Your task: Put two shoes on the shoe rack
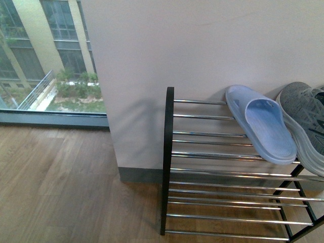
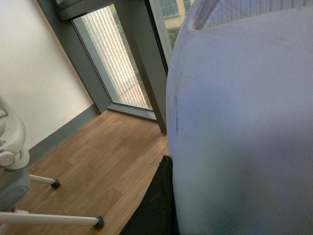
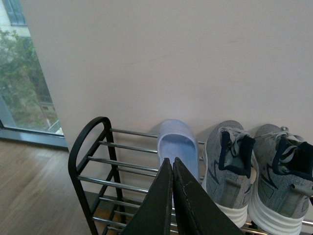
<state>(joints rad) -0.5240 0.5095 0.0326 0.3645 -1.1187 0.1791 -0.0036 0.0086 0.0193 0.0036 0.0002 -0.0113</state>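
Against the white wall [image 1: 202, 45] stood the shoe rack [image 3: 88, 142], on a wooden floor [image 1: 61, 192]. On its top tier the two shoes [image 3: 230, 161] sat side by side, toes to the wall, a pale blue sandal [image 1: 263, 124] just beside them. The right fingers [image 3: 172, 196] were pressed together, holding nothing. The left fingers could not be told, as a pale blue surface [image 2: 244, 122] filled the right half of that view.

Front view looks down at the shoe rack [image 1: 238, 172] against the wall, close. Right wrist view faces the same rack [image 3: 98, 166] from farther back, sharing the slide sandal [image 1: 263, 126] [image 3: 178, 147]. Left wrist view faces window [image 2: 117, 58], mostly blocked.
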